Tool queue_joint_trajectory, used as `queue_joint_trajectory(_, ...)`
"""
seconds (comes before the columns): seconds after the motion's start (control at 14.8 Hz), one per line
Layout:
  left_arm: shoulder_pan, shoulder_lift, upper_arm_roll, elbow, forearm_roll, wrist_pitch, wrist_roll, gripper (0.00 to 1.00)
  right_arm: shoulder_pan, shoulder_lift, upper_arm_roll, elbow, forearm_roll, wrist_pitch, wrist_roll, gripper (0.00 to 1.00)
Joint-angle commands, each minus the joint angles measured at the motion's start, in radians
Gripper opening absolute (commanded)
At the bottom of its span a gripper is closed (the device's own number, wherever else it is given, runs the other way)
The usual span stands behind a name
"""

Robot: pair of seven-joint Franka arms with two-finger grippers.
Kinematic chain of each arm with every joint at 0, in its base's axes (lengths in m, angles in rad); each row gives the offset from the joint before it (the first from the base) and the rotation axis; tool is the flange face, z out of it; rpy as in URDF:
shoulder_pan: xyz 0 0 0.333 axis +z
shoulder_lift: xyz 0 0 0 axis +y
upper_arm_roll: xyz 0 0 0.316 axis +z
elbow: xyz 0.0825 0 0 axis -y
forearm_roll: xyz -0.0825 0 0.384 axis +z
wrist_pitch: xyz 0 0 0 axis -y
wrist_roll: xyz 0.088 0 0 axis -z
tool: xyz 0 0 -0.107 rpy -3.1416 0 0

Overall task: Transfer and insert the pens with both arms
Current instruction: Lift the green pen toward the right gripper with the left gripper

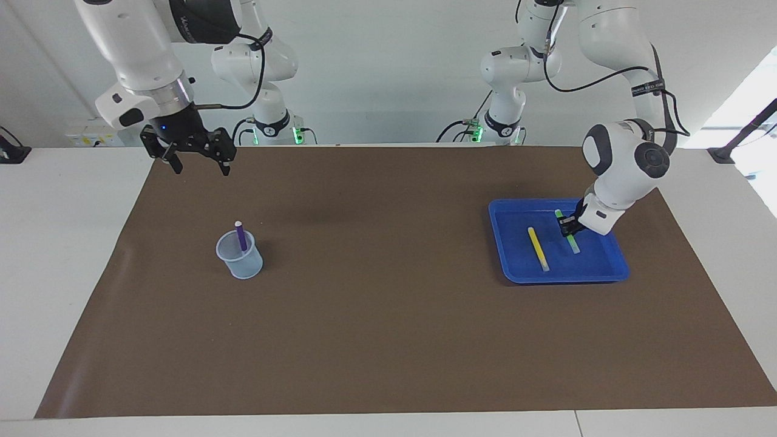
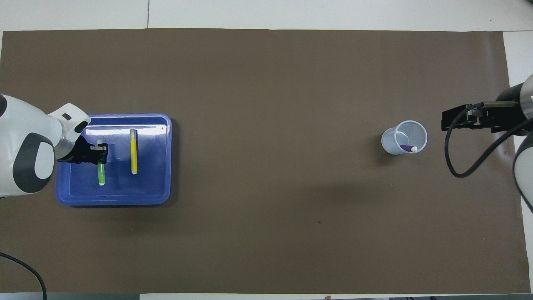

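My left gripper (image 1: 569,226) is shut on the green pen (image 1: 572,243) near its upper end and holds it just above the floor of the blue tray (image 1: 598,262). The yellow pen (image 1: 538,249) lies flat in the tray beside it. The purple pen (image 1: 241,235) leans inside the clear plastic cup (image 1: 240,258), pale end up. My right gripper (image 1: 201,168) hangs open and empty, high over the mat at the right arm's end. From overhead, the green pen (image 2: 101,171), left gripper (image 2: 100,155), yellow pen (image 2: 133,151), cup (image 2: 404,137) and right gripper (image 2: 447,121) all show.
A brown mat (image 1: 388,303) covers most of the white table. The tray (image 2: 154,179) sits at the left arm's end and the cup at the right arm's end. A thin black angled rod (image 1: 749,130) stands on the table edge near the left arm.
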State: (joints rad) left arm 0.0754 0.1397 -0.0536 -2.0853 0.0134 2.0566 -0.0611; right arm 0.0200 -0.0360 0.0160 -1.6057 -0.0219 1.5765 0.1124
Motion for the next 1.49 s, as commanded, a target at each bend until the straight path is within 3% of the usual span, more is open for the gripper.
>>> queue_joint_trajectory(0.0,0.007,-0.008,-0.006,0.089,-0.03,-0.14,-0.029,0.0,-0.014,0.04,0.002,0.11,0.005,-0.094,0.009,1.0)
queue_joint_trajectory(0.14,0.001,-0.012,-0.006,0.134,-0.082,-0.205,-0.081,0.0,-0.015,0.06,0.002,0.168,0.008,-0.151,0.007,1.0)
queue_joint_trajectory(0.34,-0.037,-0.012,-0.012,0.246,-0.177,-0.347,-0.268,0.0,-0.011,0.045,0.002,0.145,0.007,-0.159,0.009,1.0)
queue_joint_trajectory(0.54,-0.092,-0.044,-0.015,0.306,-0.317,-0.411,-0.565,0.0,-0.011,0.035,0.002,0.121,0.008,-0.161,0.012,1.0)
queue_joint_trajectory(0.88,-0.166,-0.143,-0.022,0.298,-0.571,-0.398,-1.059,0.0,-0.012,0.011,0.002,0.073,0.019,-0.144,0.01,1.0)
queue_joint_trajectory(1.15,-0.224,-0.178,-0.054,0.28,-0.755,-0.368,-1.385,0.0,-0.012,0.011,-0.002,0.075,0.129,-0.144,0.01,1.0)
queue_joint_trajectory(1.42,-0.311,-0.239,-0.065,0.205,-0.898,-0.232,-1.561,0.0,-0.003,0.008,0.001,0.07,0.314,-0.142,0.016,1.0)
